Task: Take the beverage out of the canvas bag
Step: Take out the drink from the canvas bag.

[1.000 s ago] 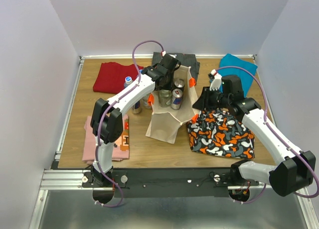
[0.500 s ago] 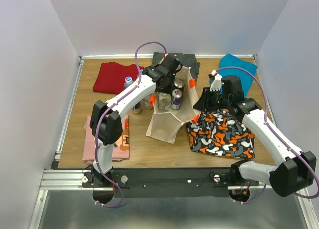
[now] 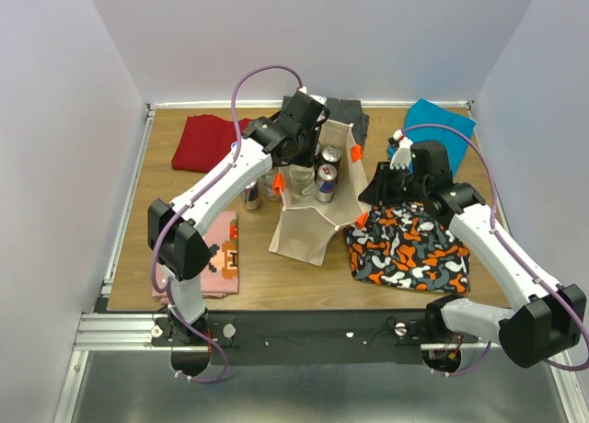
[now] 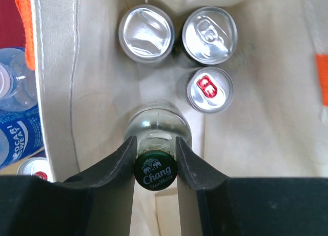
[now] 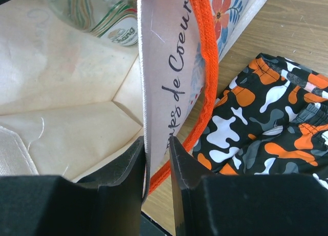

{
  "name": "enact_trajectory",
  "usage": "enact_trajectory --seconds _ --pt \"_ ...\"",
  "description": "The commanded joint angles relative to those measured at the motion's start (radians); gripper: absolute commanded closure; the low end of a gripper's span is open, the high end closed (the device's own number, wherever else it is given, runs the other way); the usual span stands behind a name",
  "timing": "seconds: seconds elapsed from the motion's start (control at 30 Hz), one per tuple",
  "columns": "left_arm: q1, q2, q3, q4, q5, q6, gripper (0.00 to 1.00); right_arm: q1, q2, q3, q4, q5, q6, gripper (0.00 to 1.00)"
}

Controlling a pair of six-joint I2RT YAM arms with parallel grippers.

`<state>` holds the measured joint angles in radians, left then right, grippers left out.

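chang soda-water bottle (image 4: 156, 124) upright inside the canvas bag (image 4: 92, 92), its capped neck clamped between the fingers of the left gripper (image 4: 156, 146); three cans (image 4: 209, 35) stand just beyond the fingertips. right gripper (image 5: 156, 143) pinches the bag's side wall.

End effector (image 4: 155, 146) grips Chang bottle (image 4: 156, 170) inside the canvas bag (image 4: 95, 92)

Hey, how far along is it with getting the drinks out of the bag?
Done: a blue bottle and a small can already stand outside the bag. In hand: the left gripper is shut on the Chang bottle at its neck, inside the bag; the right gripper pinches the bag's rim. Left: lift that bottle out, then the three cans inside.
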<state>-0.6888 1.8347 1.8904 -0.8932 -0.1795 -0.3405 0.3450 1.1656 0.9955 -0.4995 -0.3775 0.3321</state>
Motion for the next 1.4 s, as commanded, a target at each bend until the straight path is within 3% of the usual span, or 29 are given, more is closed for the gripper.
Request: enact_trajectory --seconds 0.0,0.67,1.37 --pt "-0.017 -0.100 0.056 0.033 0.051 0.018 1.00 0.002 -0.011 -0.014 -0.022 0.012 0.008 0.67" --pt "-0.028 -0.137 0.173 -0.027 0.172 0.041 1.00 0.002 -0.021 -0.037 -0.008 0.000 0.019 0.67" --pt "-0.028 -0.248 0.203 -0.055 0.161 0.029 1.00 0.002 -0.020 -0.037 -0.019 0.003 0.013 0.66"
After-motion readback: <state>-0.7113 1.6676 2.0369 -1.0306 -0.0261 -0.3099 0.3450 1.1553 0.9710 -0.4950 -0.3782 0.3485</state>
